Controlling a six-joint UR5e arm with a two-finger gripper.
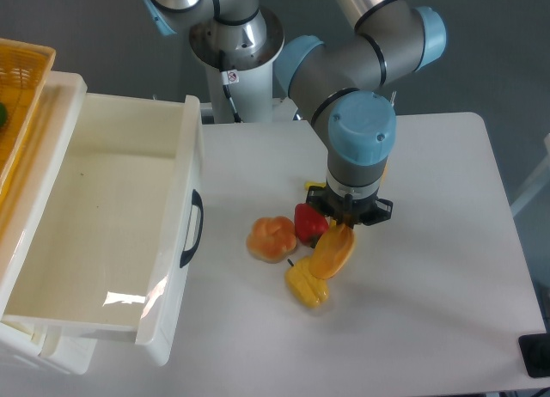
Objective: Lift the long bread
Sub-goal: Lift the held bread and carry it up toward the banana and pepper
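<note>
The white drawer (112,242) sits nearest, and past it my tool (348,223) is at the long bread's upper end, raised well above the surface (430,268) with a bun (271,239) on it; I can't tell its grip.

The long bread (333,251) looks like smooth, slightly shiny plastic; the white bin (185,242) is glossy plastic, the table (430,285) matt.

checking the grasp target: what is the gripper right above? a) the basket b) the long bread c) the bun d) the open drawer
b, the gripper hangs directly over the upper end of the long bread, while the bun lies off to the side.
</note>
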